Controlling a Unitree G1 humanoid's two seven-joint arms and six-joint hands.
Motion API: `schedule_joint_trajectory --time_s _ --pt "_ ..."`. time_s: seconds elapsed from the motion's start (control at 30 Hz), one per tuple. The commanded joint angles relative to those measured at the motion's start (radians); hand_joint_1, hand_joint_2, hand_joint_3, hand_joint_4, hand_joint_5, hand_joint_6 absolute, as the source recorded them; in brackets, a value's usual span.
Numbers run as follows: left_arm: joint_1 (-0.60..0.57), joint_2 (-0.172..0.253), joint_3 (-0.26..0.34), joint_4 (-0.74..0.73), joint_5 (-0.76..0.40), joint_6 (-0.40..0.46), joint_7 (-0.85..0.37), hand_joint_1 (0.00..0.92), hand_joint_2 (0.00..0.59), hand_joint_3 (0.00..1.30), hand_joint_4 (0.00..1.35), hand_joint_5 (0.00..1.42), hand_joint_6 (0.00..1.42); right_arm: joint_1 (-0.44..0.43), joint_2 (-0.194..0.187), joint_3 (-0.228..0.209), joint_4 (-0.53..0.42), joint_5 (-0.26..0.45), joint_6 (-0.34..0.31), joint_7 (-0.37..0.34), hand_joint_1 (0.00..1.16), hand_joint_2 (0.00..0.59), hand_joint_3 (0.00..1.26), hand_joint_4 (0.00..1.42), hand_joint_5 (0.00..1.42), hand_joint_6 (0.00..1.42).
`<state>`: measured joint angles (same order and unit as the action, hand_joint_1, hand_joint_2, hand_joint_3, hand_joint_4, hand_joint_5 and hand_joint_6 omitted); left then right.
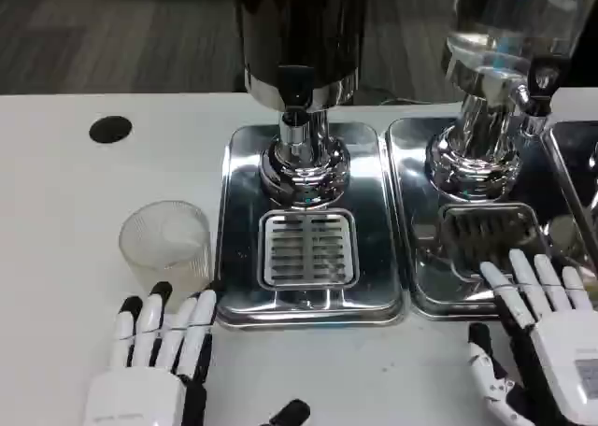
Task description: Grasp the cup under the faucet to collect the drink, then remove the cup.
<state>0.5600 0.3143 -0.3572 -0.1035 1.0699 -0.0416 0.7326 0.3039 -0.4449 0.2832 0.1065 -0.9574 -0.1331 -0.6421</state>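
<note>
A clear plastic cup [165,244] stands upright on the white worktop [65,211] at the left of the frame, just beside the left edge of a shiny steel drip tray [374,220]. It is not under any faucet; it sits off the tray altogether, and nothing I can see is in it.

The left hand [154,356] hovers at the lower left, palm down, fingers stretched forward and slightly apart, their black tips reaching up close to the cup's base. Whether they touch it I cannot tell, but the hand is released, holding nothing.

The centre tray carries a dark drink dispenser [299,34] on a chrome pedestal [304,164], with its black-handled faucet [295,94] pointing down toward a slotted grille [307,248] set in the tray's near half.

To the right stands a second tray [420,258] with another dispenser [514,24], this one with a clear tank, its own chrome foot and a tap [537,94] off to the right side.

The right hand [547,328] is at the lower right corner, fingers extended and spread over the front rim of that second tray, near its dark grille [491,230]. It too is released and grips nothing.

A black round mark [110,129] shows on the worktop at the upper left.
</note>
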Motion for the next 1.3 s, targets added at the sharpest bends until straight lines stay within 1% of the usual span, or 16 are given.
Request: schedule_joint_trajectory --time_s 0.03,0.27,0.43,0.63,0.7,0.8,0.93,1.03,1.07,1.13,1.17,1.23,1.3 --pt "-0.006 0.0 0.0 0.015 -0.004 0.012 0.001 0.0 0.091 0.1 0.0 0.02 0.0 -0.017 -0.002 0.001 0.01 0.002 -0.004 -0.011 0.0 0.502 0.15 0.01 0.0 0.0" --pt "-0.006 0.001 -0.005 0.019 -0.001 0.012 0.007 0.0 0.095 0.1 0.0 0.02 0.0 -0.02 0.0 0.011 0.025 0.002 -0.006 -0.018 0.0 0.506 0.15 0.01 0.0 0.0" --pt "0.002 0.005 0.003 0.005 -0.01 0.006 0.013 0.0 0.096 0.1 0.0 0.02 0.0 -0.021 0.001 0.014 0.025 0.002 -0.005 -0.019 0.0 0.511 0.15 0.01 0.0 0.0" --pt "0.013 0.013 0.015 -0.016 -0.018 -0.01 0.031 0.0 0.094 0.09 0.0 0.02 0.0 -0.016 0.007 0.014 -0.003 -0.004 0.004 -0.017 0.0 0.514 0.15 0.0 0.0 0.0" --pt "0.017 0.015 0.023 -0.018 -0.023 -0.019 0.046 0.0 0.093 0.09 0.0 0.02 0.0 -0.012 0.01 0.014 -0.017 -0.011 0.016 -0.009 0.0 0.514 0.15 0.0 0.0 0.0" --pt "0.014 0.018 0.019 -0.017 0.005 -0.014 0.062 0.0 0.087 0.1 0.0 0.03 0.0 -0.003 0.01 0.016 -0.042 -0.022 0.032 0.002 0.0 0.514 0.15 0.0 0.0 0.0" --pt "0.012 0.008 0.004 -0.027 0.038 0.0 0.078 0.0 0.07 0.12 0.0 0.06 0.0 0.018 0.015 0.012 -0.074 -0.024 0.049 0.005 0.0 0.513 0.15 0.0 0.0 0.0" --pt "0.012 -0.007 0.008 -0.056 0.05 0.022 0.072 0.0 0.049 0.13 0.0 0.06 0.0 0.026 0.026 0.015 -0.083 -0.024 0.061 0.005 0.01 0.514 0.15 0.0 0.0 0.0" --pt "0.014 -0.01 0.013 -0.071 0.052 0.026 0.069 0.0 0.047 0.14 0.0 0.06 0.0 0.027 0.029 0.017 -0.085 -0.024 0.065 0.005 0.01 0.524 0.15 0.0 0.0 0.0" --pt "0.016 -0.013 0.035 -0.121 0.044 0.038 0.049 0.0 0.037 0.14 0.0 0.07 0.0 0.028 0.035 0.019 -0.089 -0.026 0.068 0.003 0.02 0.526 0.16 0.0 0.0 0.0" --pt "0.015 -0.015 0.048 -0.145 0.043 0.052 0.026 0.0 0.024 0.09 0.0 0.05 0.0 0.028 0.035 0.016 -0.092 -0.024 0.067 0.002 0.02 0.526 0.16 0.0 0.0 0.0" --pt "0.0 -0.014 0.087 -0.185 0.026 0.099 -0.063 0.0 0.019 0.02 0.0 0.0 0.0 0.031 0.029 0.009 -0.1 -0.023 0.064 0.001 0.02 0.525 0.16 0.0 0.0 0.0" --pt "-0.017 -0.009 0.137 -0.212 -0.006 0.128 -0.132 0.0 0.017 0.0 0.0 0.0 0.0 0.037 0.023 0.003 -0.107 -0.022 0.061 -0.001 0.04 0.534 0.16 0.0 0.0 0.0"
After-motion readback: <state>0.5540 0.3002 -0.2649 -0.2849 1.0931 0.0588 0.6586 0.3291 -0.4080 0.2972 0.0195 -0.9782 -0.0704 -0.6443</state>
